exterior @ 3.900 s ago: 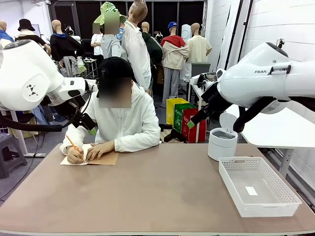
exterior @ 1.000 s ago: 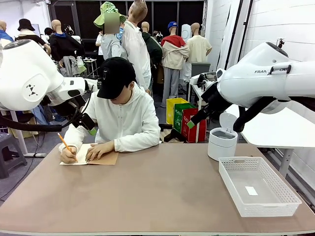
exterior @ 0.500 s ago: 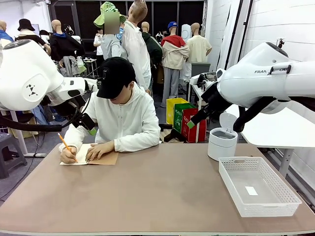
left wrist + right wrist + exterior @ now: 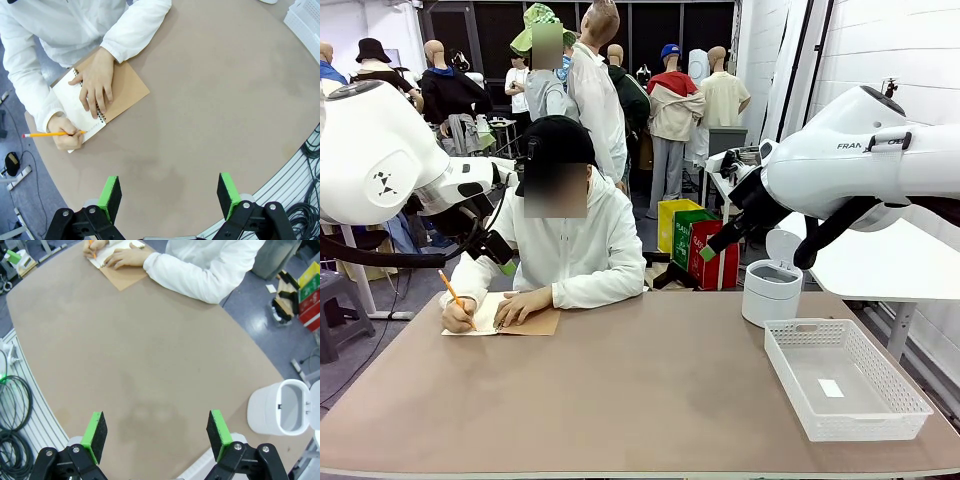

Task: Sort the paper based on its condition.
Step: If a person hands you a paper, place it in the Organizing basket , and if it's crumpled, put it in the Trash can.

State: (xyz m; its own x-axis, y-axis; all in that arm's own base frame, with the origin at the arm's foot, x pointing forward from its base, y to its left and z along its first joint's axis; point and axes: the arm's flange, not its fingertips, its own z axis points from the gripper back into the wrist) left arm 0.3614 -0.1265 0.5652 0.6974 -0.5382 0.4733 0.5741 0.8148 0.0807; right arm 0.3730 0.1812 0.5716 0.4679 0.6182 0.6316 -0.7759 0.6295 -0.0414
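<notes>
Only the person's pencil hand (image 4: 67, 139) has shifted a little along the page; your arms hang as before. Your left gripper (image 4: 169, 192) and right gripper (image 4: 156, 432) both stand wide open above the tabletop (image 4: 620, 400), holding nothing. Look for the paper (image 4: 67, 95) at the tabletop's far left corner: it is the white page in the spiral notebook (image 4: 125, 90), with the person's other hand (image 4: 95, 85) lying across it. Your white mesh basket (image 4: 865, 425) sits by the near right edge.

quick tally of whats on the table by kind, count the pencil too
notebook: 1
pencil: 1
bin: 1
basket: 1
total: 4
</notes>
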